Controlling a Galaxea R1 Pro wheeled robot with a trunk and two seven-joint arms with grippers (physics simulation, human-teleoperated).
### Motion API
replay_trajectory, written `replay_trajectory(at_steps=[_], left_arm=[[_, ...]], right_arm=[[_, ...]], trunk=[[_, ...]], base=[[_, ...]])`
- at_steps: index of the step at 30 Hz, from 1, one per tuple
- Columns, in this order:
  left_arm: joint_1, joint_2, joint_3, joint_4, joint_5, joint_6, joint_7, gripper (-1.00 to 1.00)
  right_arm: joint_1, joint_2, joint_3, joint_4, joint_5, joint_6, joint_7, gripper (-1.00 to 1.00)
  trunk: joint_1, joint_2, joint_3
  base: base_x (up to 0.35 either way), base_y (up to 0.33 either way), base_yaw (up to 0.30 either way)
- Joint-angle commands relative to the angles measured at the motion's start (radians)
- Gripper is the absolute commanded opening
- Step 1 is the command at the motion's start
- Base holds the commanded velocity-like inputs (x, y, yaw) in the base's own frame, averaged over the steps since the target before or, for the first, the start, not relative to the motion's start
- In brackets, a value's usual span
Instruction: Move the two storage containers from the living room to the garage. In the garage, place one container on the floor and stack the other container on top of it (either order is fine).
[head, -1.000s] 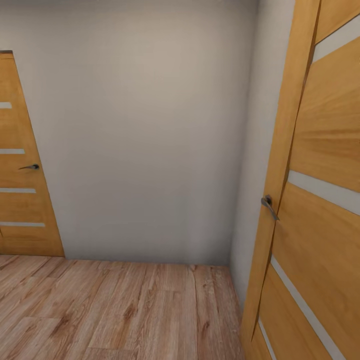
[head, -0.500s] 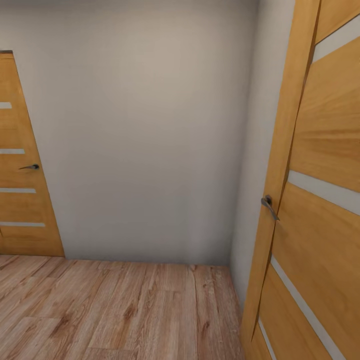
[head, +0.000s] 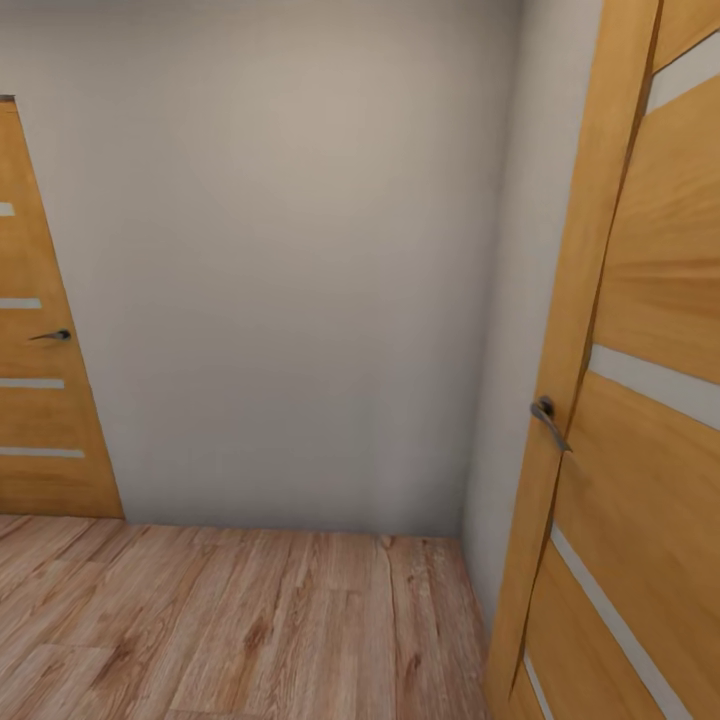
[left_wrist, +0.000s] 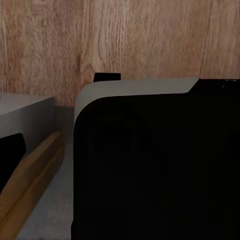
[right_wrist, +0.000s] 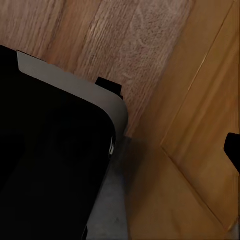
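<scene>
Ahead, an orange-brown wooden door (head: 640, 400) is standing ajar beside a pale grey wall (head: 290, 270), above light wood-plank flooring (head: 250, 620); finger states I cannot tell.

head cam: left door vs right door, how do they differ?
The left door lies flat in the far wall, seemingly shut; the right door stands swung open, its broad face toward the camera. The left door looks small and farther off, the right door close and cut off by the frame. The left handle points sideways; the right handle slopes downward. Both are orange wood with pale horizontal strips and dark metal lever handles.
</scene>
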Motion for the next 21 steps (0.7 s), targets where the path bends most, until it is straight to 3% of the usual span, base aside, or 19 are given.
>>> replay_trajectory(at_steps=[1,9,14,21], left_arm=[[0.0,0.0,0.002,0.0,0.001,-0.003,-0.001,1.0],[0.0,0.0,0.002,0.0,0.001,-0.002,0.0,1.0],[0.0,0.0,0.002,0.0,0.001,-0.002,0.0,1.0],[0.0,0.0,0.002,0.001,0.001,-0.002,-0.001,1.0]], right_arm=[[-0.001,0.0,0.006,0.003,-0.011,-0.006,0.006,1.0],[-0.001,0.0,0.006,0.003,-0.011,-0.007,0.006,1.0],[-0.001,0.0,0.006,0.003,-0.011,-0.008,0.006,1.0],[-0.001,0.0,0.006,0.003,-0.011,-0.008,0.006,1.0]], trunk=[[0.0,-0.001,-0.001],[0.0,-0.001,-0.001],[0.0,-0.001,-0.001],[0.0,-0.001,-0.001]], base=[[0.018,0.0,0.049],[0.004,0.0,0.216],[0.007,0.0,0.075],[0.281,0.0,0.002]])
